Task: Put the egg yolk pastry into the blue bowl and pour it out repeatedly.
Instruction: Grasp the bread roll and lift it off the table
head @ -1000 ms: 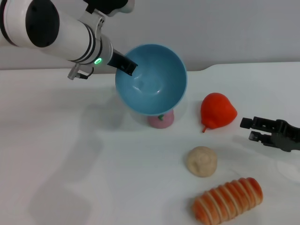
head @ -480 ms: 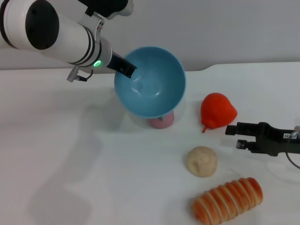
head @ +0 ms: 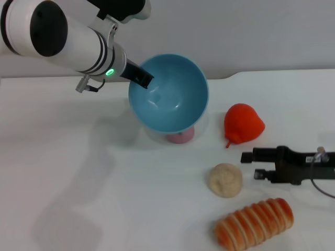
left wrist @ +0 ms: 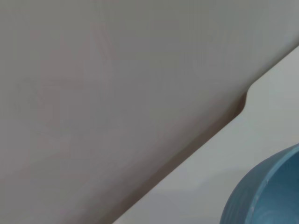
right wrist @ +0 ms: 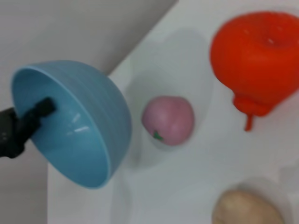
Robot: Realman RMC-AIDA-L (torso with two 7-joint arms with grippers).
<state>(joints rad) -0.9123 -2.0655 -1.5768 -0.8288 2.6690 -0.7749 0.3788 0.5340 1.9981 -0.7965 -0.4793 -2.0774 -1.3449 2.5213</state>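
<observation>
While the left tool [head: 142, 77] grips the blue bowl [head: 170, 92] by its rim, tilted and raised above the bench [head: 78, 183], the right tool [head: 250, 164] sits low with jaws parted, empty. The egg yolk pastry [head: 225, 179] lies on the bench just beside its fingertips, toward the robot's left and slightly nearer the robot. Right arm is clearly nearer; the gap looks small, probably not touching.

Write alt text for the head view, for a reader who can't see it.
The left pincer holds the blue bowl tilted in the air above a pink ball on a white table. The right pincer, open, reaches toward the egg yolk pastry, which lies between a red pear-shaped toy and an orange ridged bread roll.
</observation>
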